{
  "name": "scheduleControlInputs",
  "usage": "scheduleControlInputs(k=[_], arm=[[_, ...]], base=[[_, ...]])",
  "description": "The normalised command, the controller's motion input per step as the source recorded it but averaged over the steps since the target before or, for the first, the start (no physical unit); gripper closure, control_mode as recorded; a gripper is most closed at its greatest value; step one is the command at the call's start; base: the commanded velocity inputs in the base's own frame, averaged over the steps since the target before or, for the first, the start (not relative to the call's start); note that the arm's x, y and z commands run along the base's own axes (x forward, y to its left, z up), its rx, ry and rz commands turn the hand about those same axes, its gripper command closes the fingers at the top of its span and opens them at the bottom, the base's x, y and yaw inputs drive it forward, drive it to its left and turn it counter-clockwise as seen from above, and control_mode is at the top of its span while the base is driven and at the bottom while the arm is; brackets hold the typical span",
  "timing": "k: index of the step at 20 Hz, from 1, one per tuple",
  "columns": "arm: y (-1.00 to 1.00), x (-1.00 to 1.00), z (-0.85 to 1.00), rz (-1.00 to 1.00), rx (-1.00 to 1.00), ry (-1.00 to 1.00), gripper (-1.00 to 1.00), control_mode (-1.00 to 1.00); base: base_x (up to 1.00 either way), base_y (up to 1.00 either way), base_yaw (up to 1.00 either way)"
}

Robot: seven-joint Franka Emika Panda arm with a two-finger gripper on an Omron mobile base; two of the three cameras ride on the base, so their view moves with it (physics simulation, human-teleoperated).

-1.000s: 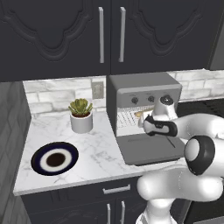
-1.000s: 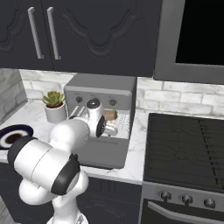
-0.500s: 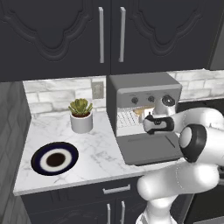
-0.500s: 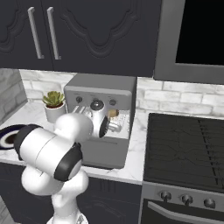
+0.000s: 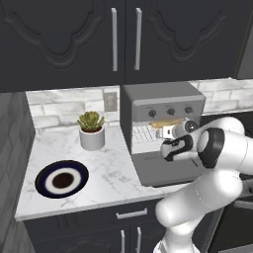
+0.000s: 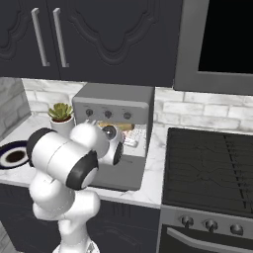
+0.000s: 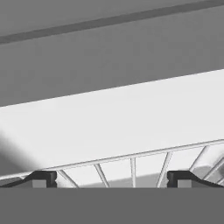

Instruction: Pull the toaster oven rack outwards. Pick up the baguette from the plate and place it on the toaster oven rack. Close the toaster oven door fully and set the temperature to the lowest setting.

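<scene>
The grey toaster oven (image 5: pixel 163 101) (image 6: pixel 116 98) stands with its door (image 5: pixel 160 170) (image 6: pixel 118 173) folded down flat. The wire rack (image 5: pixel 142 133) (image 6: pixel 137 137) (image 7: pixel 131 164) sits in the opening, and the golden-tan baguette (image 5: pixel 161 124) (image 6: pixel 123 127) lies on it, partly hidden by my hand. My gripper (image 5: pixel 167 132) (image 6: pixel 123 138) (image 7: pixel 111 179) hovers open at the rack's front edge, with nothing between its fingertips (image 7: pixel 41 178). The navy plate (image 5: pixel 62 180) (image 6: pixel 12 155) lies bare on the counter to the left.
A potted succulent (image 5: pixel 90 129) (image 6: pixel 60 114) stands left of the oven near the wall. A dark stove (image 6: pixel 212 163) adjoins the counter on the right. Dark cabinets hang overhead. My white arm's elbow bulks over the counter's front edge.
The arm's elbow has swung, and the hand has edged slightly lower at the oven opening. The gripper stays open, and the baguette stays on the rack.
</scene>
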Motion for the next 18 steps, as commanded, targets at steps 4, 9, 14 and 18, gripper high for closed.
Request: scheduleControlInputs(k=[4, 9, 14, 18], arm=[[-0.05, 0.12, 0.04, 0.00, 0.00, -0.25, -1.00, -1.00], [-0.16, 0.00, 0.25, 0.00, 0.00, -0.20, -1.00, -1.00], [-0.35, -0.13, 0.48, 0.00, 0.00, -0.13, -1.00, -1.00], [-0.59, -0.41, 0.51, 0.00, -0.03, 0.00, -1.00, -1.00]], base=[[0.00, 0.00, 0.00], [0.00, 0.00, 0.00], [0.00, 0.00, 0.00], [0.00, 0.00, 0.00]])
